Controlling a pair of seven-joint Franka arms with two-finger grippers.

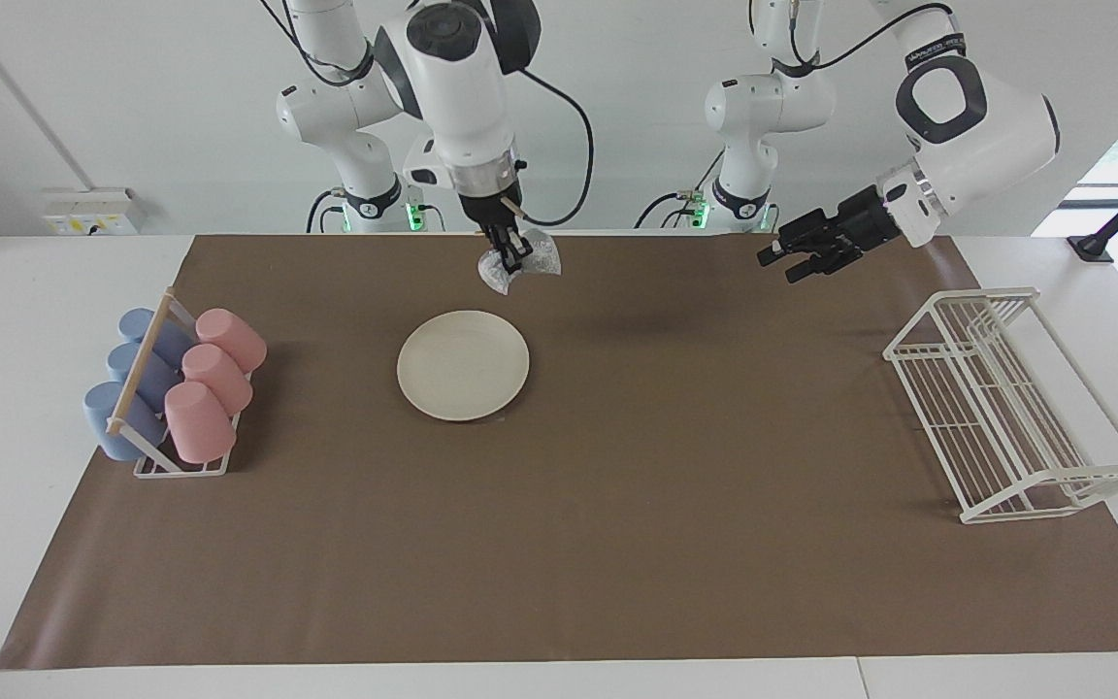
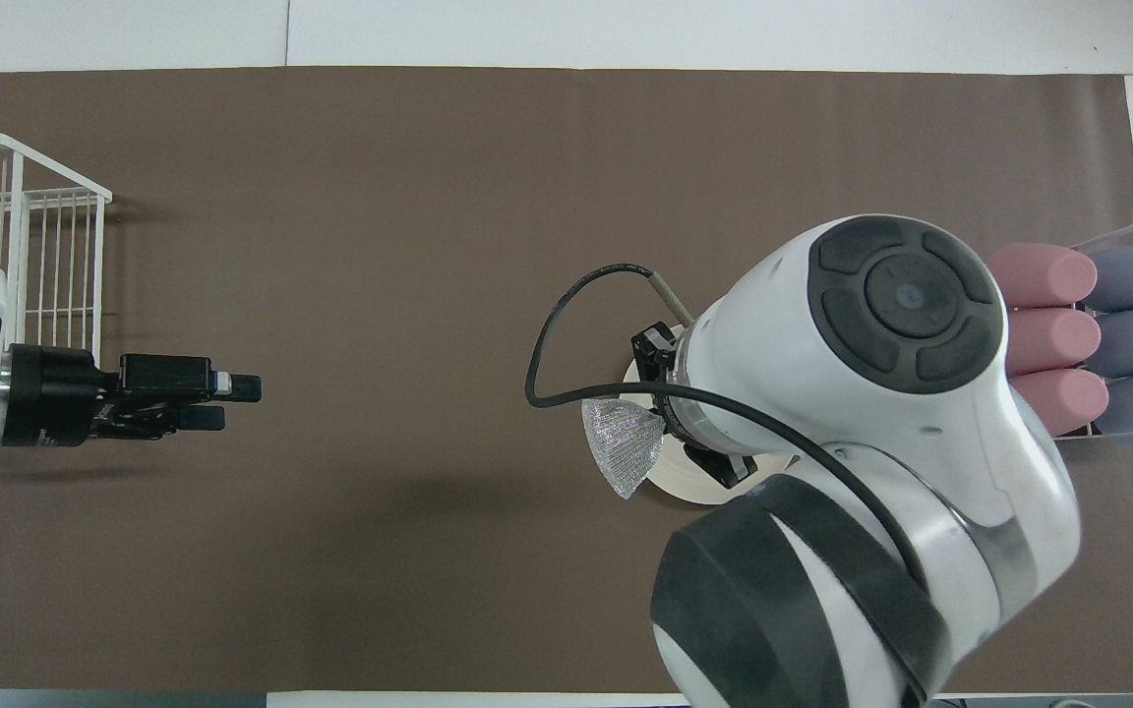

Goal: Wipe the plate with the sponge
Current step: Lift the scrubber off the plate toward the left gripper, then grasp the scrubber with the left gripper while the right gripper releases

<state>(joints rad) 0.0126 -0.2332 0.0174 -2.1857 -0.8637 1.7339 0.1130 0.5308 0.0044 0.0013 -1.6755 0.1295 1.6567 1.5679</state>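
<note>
The cream-white plate [image 1: 463, 365] lies flat on the brown mat, toward the right arm's end. In the overhead view only a sliver of the plate [image 2: 689, 484] shows under the right arm. My right gripper [image 1: 512, 254] is shut on the silvery wrinkly sponge [image 1: 538, 260] and holds it in the air above the plate, not touching it. The sponge also shows in the overhead view [image 2: 626, 442], over the plate's edge. My left gripper [image 1: 790, 260] is open and empty and waits in the air over the mat near the wire rack; it also shows in the overhead view [image 2: 222, 403].
A rack of pink and blue cups [image 1: 176, 388] lying on their sides stands at the right arm's end of the mat, also in the overhead view [image 2: 1098, 334]. A white wire dish rack [image 1: 1005, 408] stands at the left arm's end, also in the overhead view [image 2: 26, 236].
</note>
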